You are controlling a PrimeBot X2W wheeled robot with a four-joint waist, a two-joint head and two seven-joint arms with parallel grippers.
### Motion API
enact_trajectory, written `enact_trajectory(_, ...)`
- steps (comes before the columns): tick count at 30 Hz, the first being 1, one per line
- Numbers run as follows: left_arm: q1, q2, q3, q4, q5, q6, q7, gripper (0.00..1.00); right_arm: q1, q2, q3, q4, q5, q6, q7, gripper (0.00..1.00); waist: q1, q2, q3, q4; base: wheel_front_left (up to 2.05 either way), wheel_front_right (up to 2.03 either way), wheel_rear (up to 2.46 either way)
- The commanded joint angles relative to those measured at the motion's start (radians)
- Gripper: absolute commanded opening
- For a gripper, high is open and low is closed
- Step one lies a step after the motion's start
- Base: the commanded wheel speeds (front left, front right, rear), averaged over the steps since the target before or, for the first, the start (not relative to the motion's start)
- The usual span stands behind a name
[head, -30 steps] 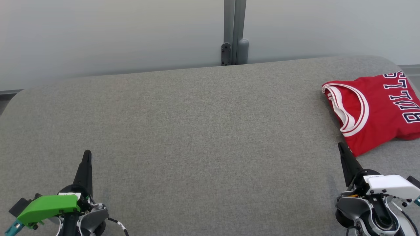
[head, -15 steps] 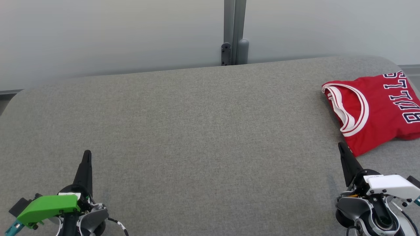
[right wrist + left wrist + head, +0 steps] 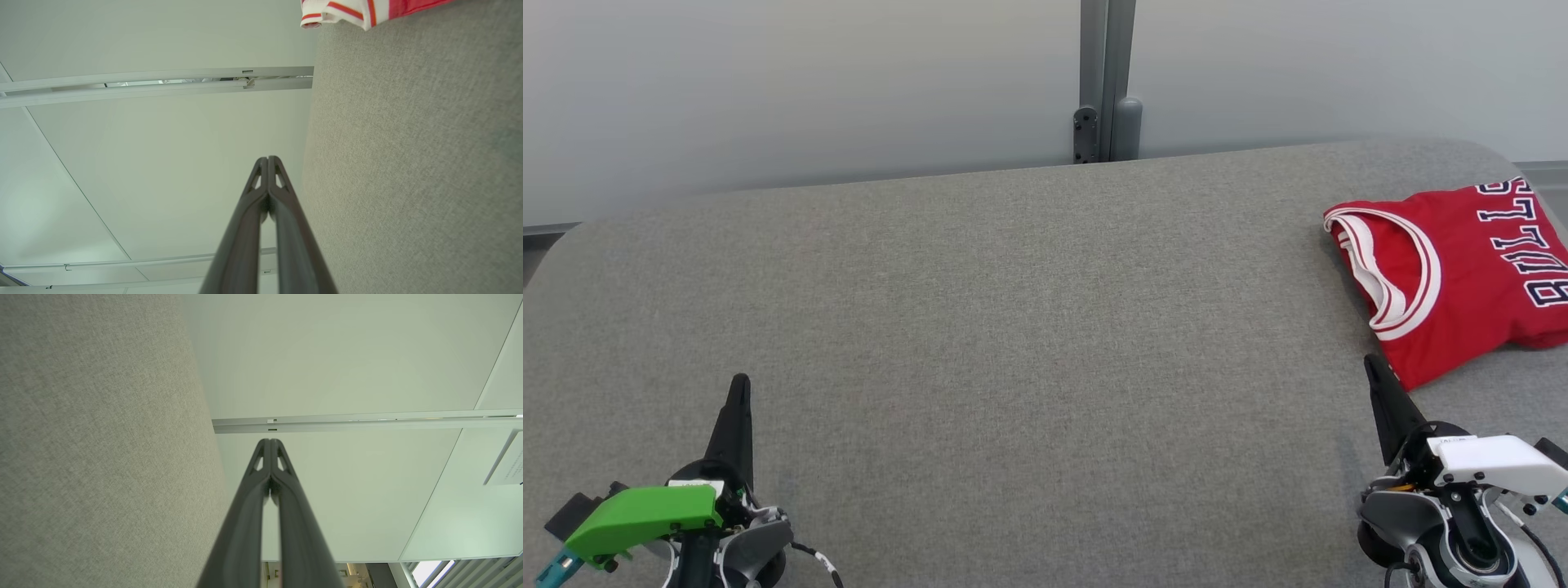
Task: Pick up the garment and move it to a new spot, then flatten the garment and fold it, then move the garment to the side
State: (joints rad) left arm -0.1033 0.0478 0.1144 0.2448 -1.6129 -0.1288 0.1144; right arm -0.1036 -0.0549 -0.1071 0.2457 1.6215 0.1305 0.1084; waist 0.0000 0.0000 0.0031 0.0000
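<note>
Scene hasn't budged: folded red Bulls jersey (image 3: 1462,327) sits at the right edge of the grey fabric tabletop (image 3: 1013,327), both jaws closed and empty, so probably done.

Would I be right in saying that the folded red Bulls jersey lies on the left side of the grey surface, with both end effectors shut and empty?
Not quite. The side is wrong: the head view shows the folded red Bulls jersey on the right side of the grey surface, just beyond the right end effector. The rest stands: that one and the left end effector are both shut and empty.
</note>
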Motion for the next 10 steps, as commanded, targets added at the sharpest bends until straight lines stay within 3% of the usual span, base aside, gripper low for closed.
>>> enact_trajectory(1, -0.011, 0.005, 0.003, 0.001, 0.001, -0.006, 0.004, 0.00, -0.007, -0.001, -0.003, -0.003, -0.006, 0.000, 0.004, 0.00, 0.0000, 0.0000, 0.000, 0.000, 0.00, 0.00, 0.00)
enact_trajectory(10, -0.011, 0.005, 0.003, 0.001, 0.001, -0.006, 0.004, 0.00, -0.007, -0.001, -0.003, -0.003, -0.007, 0.000, 0.005, 0.00, 0.0000, 0.0000, 0.000, 0.000, 0.00, 0.00, 0.00)
